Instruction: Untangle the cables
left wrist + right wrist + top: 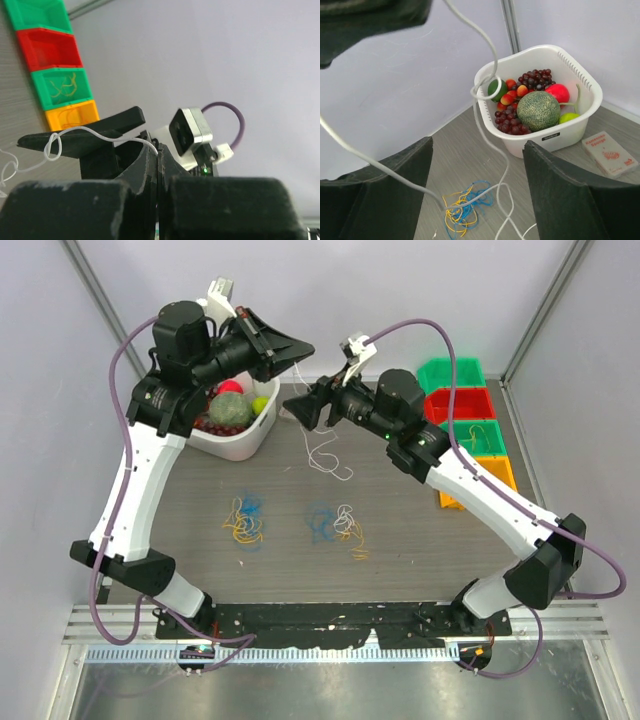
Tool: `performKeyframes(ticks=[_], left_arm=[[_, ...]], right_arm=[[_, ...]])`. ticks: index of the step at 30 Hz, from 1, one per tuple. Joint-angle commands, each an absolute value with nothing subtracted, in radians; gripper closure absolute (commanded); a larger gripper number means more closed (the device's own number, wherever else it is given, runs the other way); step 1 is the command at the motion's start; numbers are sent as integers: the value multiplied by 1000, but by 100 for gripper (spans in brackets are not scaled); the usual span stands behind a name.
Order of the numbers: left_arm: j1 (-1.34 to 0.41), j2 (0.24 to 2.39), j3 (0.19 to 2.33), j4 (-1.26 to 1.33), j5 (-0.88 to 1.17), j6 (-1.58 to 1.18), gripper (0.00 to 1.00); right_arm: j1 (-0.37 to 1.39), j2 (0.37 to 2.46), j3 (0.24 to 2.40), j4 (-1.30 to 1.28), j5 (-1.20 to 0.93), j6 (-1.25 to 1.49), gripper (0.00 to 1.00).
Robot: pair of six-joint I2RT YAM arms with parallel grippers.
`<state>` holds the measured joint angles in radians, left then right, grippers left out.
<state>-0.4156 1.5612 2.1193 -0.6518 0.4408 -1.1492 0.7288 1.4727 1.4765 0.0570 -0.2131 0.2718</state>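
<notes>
Overhead, the white cable (322,455) is seen pinched in the closed jaws of the left gripper (303,347) at upper centre, and is trailed down onto the table (420,550). The right gripper (292,410) is held wide open beside the strand, gripping nothing. A yellow-blue tangle (243,521) and a blue-white tangle (335,523) are noted mid-frame, below the fruit basket (250,443).

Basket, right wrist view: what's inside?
The basket holds a netted melon, dark grapes, a red fruit, a green fruit and small orange ones. The pile hides the bottom.
</notes>
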Motion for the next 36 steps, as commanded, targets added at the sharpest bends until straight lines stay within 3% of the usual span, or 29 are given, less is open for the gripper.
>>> performKeyframes(ticks=[1,7,12,24,26,28,29,32,33,34,35,36], left_arm=[[-393,1523,2024,-370,655,-1262,100],[-393,1546,2036,-342,741,-1282,100],[-393,1555,2031,-290,778,-1308,100],[-393,1551,1977,-201,831,-1353,100],[-393,1549,1970,-190,836,-1356,100],[-393,1552,1968,-181,841,-1355,100],[-394,1552,1970,-178,842,-1350,100],[-393,1551,1974,-207,839,-1295,100],[-394,1545,1982,-251,828,-1238,98],[-393,1542,1993,-303,806,-1183,84],[-393,1533,2006,-375,775,-1111,59],[-393,1519,2013,-444,732,-1041,48]], right_arm=[[652,1465,1491,158,-357,301,26],[578,1489,1494,215,-610,362,33],[568,1509,1509,241,-699,403,38],[551,1555,1514,385,-726,531,61],[548,1562,1516,405,-723,549,68],[549,1563,1523,391,-712,551,82],[545,1562,1523,371,-692,545,96],[529,1537,1517,315,-635,531,99],[517,1532,1511,304,-605,537,99],[512,1522,1516,264,-589,540,99],[494,1514,1517,247,-562,546,99],[483,1509,1519,209,-548,552,99]])
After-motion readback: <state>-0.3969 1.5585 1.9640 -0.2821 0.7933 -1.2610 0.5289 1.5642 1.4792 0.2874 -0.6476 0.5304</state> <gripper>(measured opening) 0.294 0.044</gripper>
